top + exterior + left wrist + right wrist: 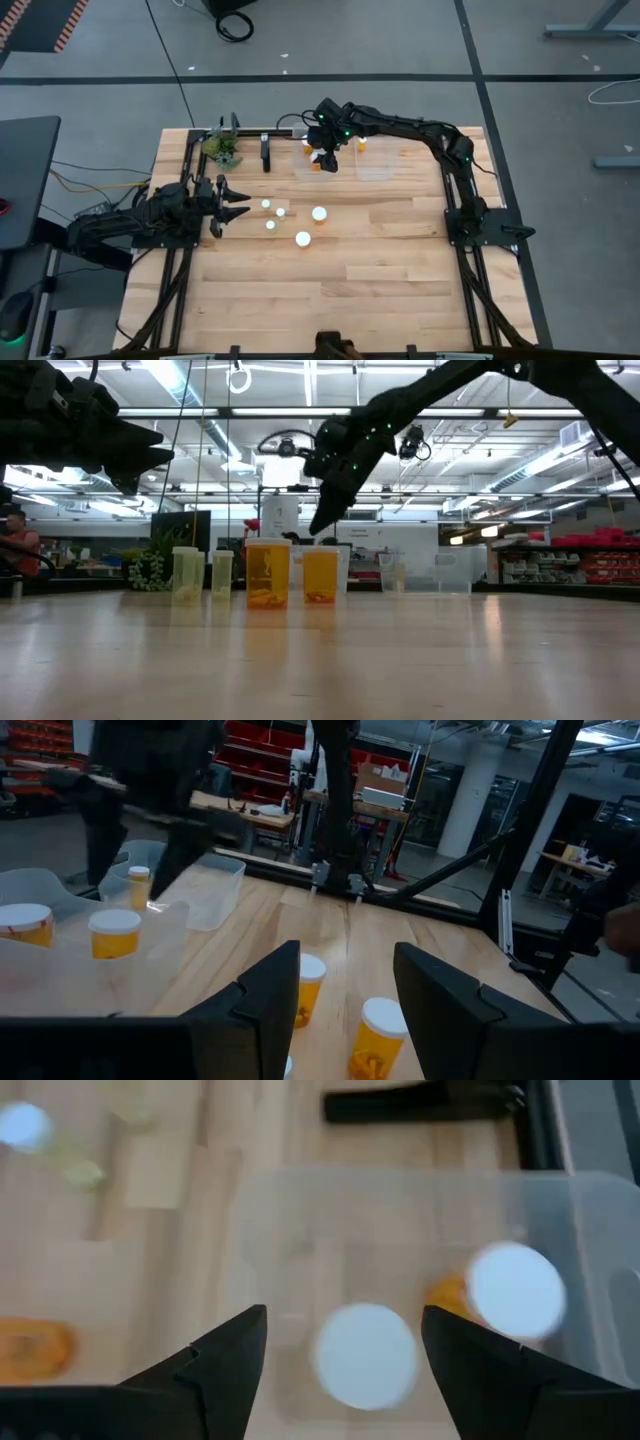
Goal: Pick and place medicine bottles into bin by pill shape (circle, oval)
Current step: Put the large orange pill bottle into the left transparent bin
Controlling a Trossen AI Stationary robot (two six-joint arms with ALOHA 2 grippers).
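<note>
Right hand (345,1370) hovering released over a clear bin (560,1210)

Two white-capped medicine bottles (366,1355) are standing inside that bin, below the spread fingers. Five more bottles (302,238) are waiting mid-worktop (380,270), just ahead of the left hand (232,203), its fingers parted and empty.

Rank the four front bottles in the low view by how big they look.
1. Left orange bottle
2. Right orange bottle
3. Left pale bottle
4. Right pale bottle
Nearness to the camera may skew this.
</note>
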